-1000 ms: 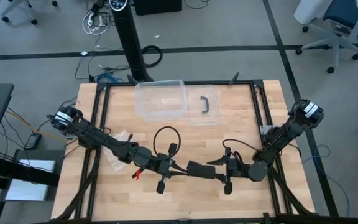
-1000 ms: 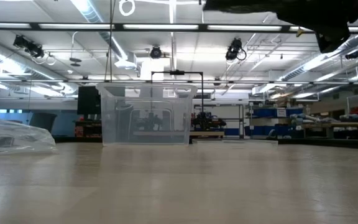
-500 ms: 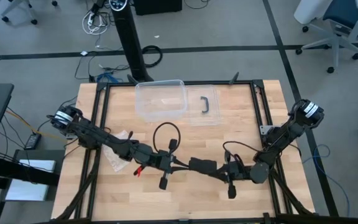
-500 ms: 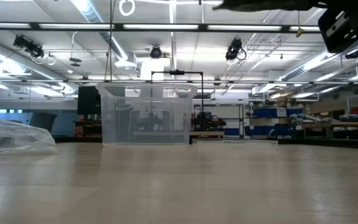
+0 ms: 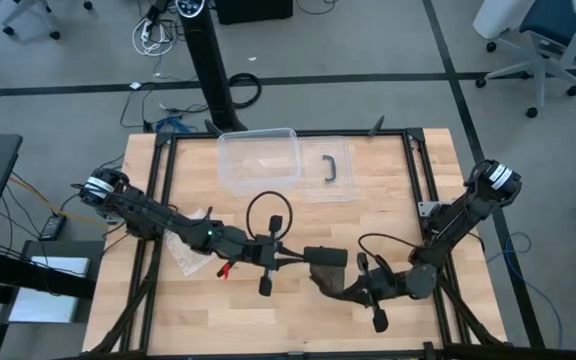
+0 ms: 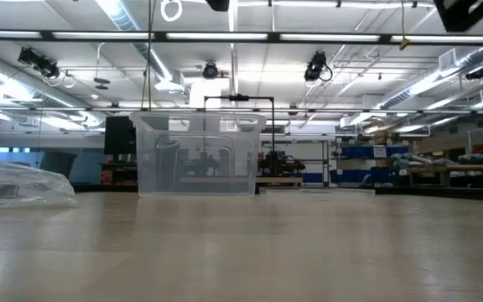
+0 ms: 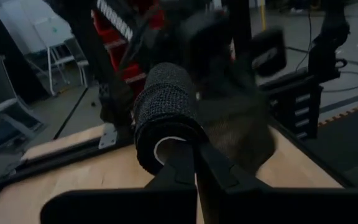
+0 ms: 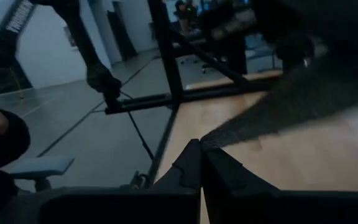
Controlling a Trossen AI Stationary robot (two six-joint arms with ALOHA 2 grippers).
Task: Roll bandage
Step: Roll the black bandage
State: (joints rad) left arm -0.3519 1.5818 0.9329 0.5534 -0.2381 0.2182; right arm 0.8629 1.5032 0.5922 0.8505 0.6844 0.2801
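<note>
Your left end effector (image 7: 188, 165) clamped on rolled black fabric bandage (image 7: 166, 115), mid-surface. Right end effector (image 8: 201, 152), a second ago open, now pinches bandage's loose tail, shifted toward front edge.

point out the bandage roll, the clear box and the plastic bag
bandage roll (image 7: 165, 118), left wrist view, its textured side
clear box (image 5: 258, 160), high view, its floor
plastic bag (image 6: 19, 183), low view, its crinkled side

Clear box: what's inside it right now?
The clear box looks empty; bare wood shows through its floor in the high view. Its handled lid lies beside it. Anything small and clear inside could not be told.
</note>
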